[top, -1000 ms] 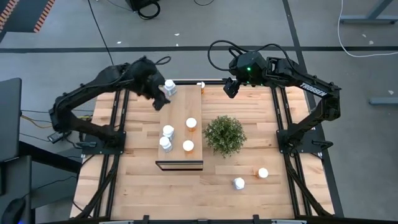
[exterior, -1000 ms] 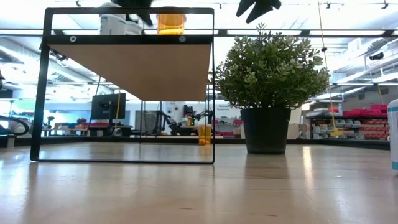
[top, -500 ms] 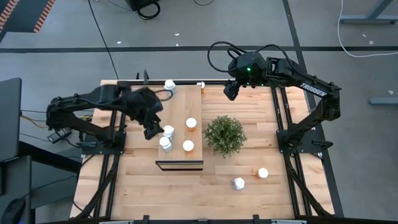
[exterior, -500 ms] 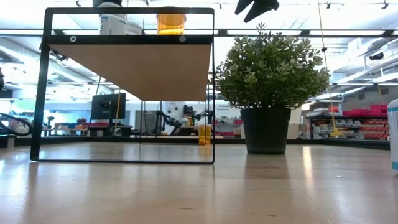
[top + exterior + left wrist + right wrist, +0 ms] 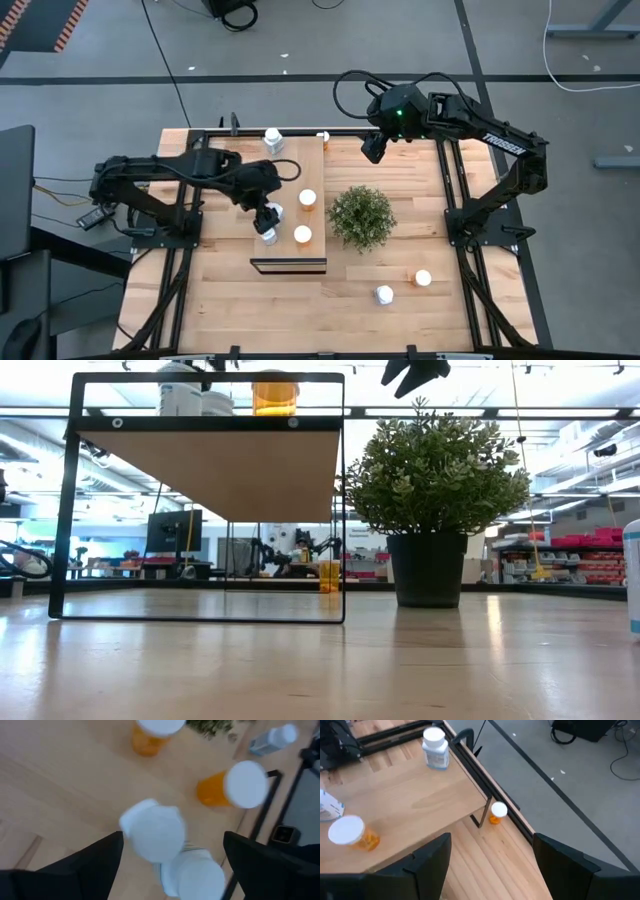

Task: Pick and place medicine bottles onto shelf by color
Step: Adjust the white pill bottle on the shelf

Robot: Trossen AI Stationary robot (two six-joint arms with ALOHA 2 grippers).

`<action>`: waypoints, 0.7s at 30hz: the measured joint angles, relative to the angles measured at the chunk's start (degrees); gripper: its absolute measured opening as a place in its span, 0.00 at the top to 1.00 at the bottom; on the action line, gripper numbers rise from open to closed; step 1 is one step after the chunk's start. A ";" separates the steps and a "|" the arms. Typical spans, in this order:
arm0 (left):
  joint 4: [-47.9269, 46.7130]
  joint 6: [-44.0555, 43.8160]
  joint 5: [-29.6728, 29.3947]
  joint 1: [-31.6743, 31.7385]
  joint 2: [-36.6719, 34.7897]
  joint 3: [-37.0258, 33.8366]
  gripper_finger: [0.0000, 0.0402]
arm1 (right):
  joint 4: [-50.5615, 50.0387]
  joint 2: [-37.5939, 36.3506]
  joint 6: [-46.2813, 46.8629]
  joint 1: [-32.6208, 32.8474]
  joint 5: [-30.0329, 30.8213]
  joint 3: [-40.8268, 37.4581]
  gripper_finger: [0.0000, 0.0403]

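Left arm reaches in from its side, elbow bent, left tool [image 5: 268, 213] pointing down with fingers [image 5: 95, 865] spread wide. Right arm stretched toward the far edge, right tool [image 5: 371, 148] raised, fingers [image 5: 430, 860] parted

Left arm swings from the shelf's far end to the near white pair

A second ago the left gripper [image 5: 268, 212] hung over the white bottle [image 5: 273, 140] at the far end of the shelf [image 5: 290, 175]; it has since left that bottle standing there, travelled along the shelf's left side, and now hangs, fingers spread wider, over the two white bottles [image 5: 155, 831] beside the orange ones.
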 joint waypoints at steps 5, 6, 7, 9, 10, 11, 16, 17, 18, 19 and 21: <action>-0.98 0.26 -2.02 0.21 1.91 0.00 0.12 | -2.66 0.00 0.04 0.00 -0.12 0.00 0.29; -0.91 0.59 -2.06 0.38 2.11 0.00 0.13 | -3.08 0.00 0.04 0.00 -0.12 0.00 0.29; -0.95 0.79 -2.12 0.52 2.24 0.00 0.13 | -3.31 0.00 0.00 0.00 -0.12 0.00 0.29; -1.22 0.82 -2.38 0.55 2.32 0.00 0.13 | -3.44 0.00 -0.19 0.00 -0.12 0.00 0.29; -1.18 0.83 -2.72 0.60 2.26 0.00 0.13 | -3.46 0.00 -0.20 0.00 -0.11 0.00 0.29; -1.22 0.84 -3.33 0.70 2.24 0.00 0.13 | -3.46 0.00 -0.22 0.00 -0.12 0.00 0.29; -2.45 1.34 -4.52 0.85 2.24 0.00 0.13 | -3.43 0.00 -0.22 0.00 -0.10 0.00 0.29; -2.49 1.56 -4.52 0.85 2.24 0.00 0.13 | -3.43 0.00 -0.22 0.00 -0.10 0.00 0.29; -2.60 1.58 -4.54 0.85 2.24 0.00 0.13 | -3.45 0.00 -0.20 0.00 -0.10 0.00 0.29; -2.78 1.60 -4.52 0.85 2.24 0.00 0.13 | -3.43 0.00 -0.10 0.00 -0.10 0.00 0.29; -2.78 1.77 -4.53 0.83 2.24 0.00 0.14 | -3.45 0.00 0.00 0.00 -0.10 0.00 0.29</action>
